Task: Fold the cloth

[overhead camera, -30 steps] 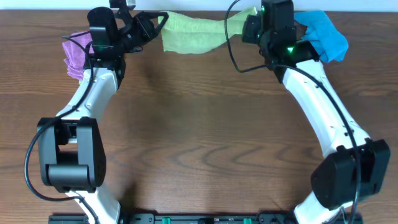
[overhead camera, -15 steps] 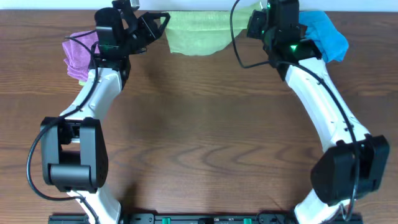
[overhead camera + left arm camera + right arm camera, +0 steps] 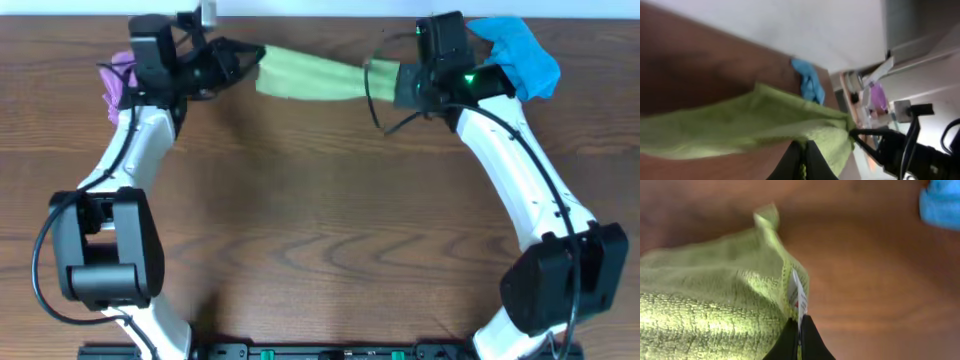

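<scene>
The cloth (image 3: 310, 78) spans the top centre of the overhead frame as a narrow, pulled band. Its left end is pinched in the left jaws and its right end in the right jaws, which press together on the hem beside a white tag (image 3: 796, 292). On the counter (image 3: 320, 220), a blue cloth (image 3: 515, 55) lies upper right and a purple cloth (image 3: 118, 80) upper left.

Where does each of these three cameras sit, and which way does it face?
Overhead: above the table, facing straight down; left gripper and right gripper hold the cloth between them.
Left wrist: behind the left gripper, facing past its fingers along the cloth toward the blue cloth.
Right wrist: behind the right gripper, facing past its fingers at cloth and table.
Shared: all show cloth and blue cloth.
</scene>
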`<act>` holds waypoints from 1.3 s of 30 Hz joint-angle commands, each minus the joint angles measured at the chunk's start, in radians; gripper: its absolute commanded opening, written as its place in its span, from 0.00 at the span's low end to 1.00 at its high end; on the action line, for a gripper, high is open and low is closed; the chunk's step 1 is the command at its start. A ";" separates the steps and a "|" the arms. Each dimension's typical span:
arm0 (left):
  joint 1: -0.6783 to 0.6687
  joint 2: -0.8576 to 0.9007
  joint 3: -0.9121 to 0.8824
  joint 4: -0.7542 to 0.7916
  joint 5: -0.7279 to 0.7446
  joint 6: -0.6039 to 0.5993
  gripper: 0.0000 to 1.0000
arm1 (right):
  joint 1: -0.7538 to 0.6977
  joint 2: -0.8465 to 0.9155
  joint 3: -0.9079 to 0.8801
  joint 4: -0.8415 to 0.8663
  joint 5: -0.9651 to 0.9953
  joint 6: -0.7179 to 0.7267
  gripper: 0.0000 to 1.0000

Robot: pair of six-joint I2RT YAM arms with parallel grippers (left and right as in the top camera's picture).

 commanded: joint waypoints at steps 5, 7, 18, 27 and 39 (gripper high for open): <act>0.011 0.011 0.022 -0.309 0.066 0.310 0.06 | -0.011 -0.027 -0.003 -0.097 0.034 -0.005 0.01; 0.003 0.011 0.021 -0.385 0.065 0.366 0.06 | -0.011 -0.027 -0.005 -0.115 0.011 -0.005 0.01; -0.050 0.011 -0.017 -0.690 0.040 0.560 0.11 | -0.005 -0.027 -0.085 -0.107 0.010 0.000 0.01; -0.133 0.011 -0.199 -0.627 0.038 0.577 0.64 | -0.005 -0.027 -0.086 -0.076 -0.012 0.003 0.01; -0.241 0.012 -0.307 -0.412 -0.074 0.476 0.68 | -0.005 -0.028 -0.086 -0.071 -0.037 0.003 0.02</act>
